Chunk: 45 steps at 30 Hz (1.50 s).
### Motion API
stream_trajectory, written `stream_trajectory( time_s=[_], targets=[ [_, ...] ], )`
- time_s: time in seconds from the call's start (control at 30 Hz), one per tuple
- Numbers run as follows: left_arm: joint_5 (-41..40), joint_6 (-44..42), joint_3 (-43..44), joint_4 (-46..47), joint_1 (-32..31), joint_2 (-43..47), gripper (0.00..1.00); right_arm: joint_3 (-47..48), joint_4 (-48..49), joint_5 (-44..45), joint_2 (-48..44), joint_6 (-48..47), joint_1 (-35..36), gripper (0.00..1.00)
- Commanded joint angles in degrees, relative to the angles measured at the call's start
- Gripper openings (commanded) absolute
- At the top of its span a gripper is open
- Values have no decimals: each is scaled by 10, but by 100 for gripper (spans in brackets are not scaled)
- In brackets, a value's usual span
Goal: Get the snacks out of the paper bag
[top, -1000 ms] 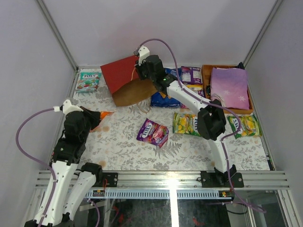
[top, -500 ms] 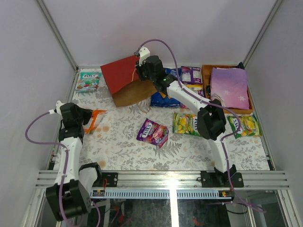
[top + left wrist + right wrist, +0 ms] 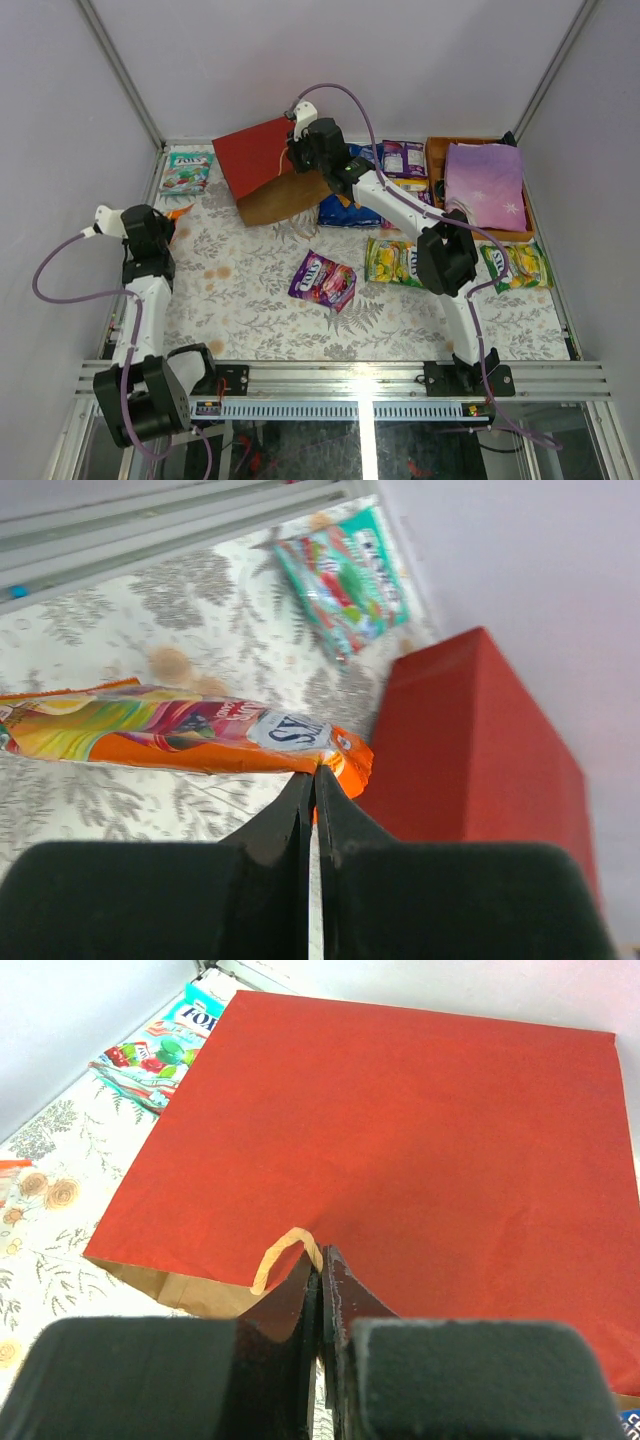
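Note:
The red paper bag lies on its side at the back, its brown opening facing the front. My right gripper is shut on the bag's tan cord handle at the upper edge of the mouth; in the right wrist view the gripper pinches the cord against the red paper. My left gripper is at the far left, shut on the end of an orange snack packet; its jaws clamp the packet's sealed edge. Only an orange tip shows from above.
A teal packet lies at the back left. A purple packet, a yellow-green one, a yellow one, a blue Doritos bag and a purple pack lie on the table. An orange tray holds a lilac item.
My left arm has swung left and back toward the table's left edge, carrying the orange packet with it. The right gripper and bag have stayed put.

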<state>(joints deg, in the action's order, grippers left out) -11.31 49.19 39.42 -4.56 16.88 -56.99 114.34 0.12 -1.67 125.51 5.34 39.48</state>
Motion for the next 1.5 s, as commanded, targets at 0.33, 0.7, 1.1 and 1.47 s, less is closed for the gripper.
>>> stream_trajectory(
  time_s=[0.33,0.7,1.1,1.47],
  targets=[
    [-119,26,-91,72,-9,-62,0,23,3,-28,3,28,-5,0],
    [-57,112,-108,161,-86,-177,0,28,1,-44,10,51,-5,0],
    [-20,64,-28,192,-132,-351,0,12,1,-41,4,38,-5,0],
    [69,24,-26,232,-103,-376,6,2,3,-43,-3,35,-5,0]
  ],
)
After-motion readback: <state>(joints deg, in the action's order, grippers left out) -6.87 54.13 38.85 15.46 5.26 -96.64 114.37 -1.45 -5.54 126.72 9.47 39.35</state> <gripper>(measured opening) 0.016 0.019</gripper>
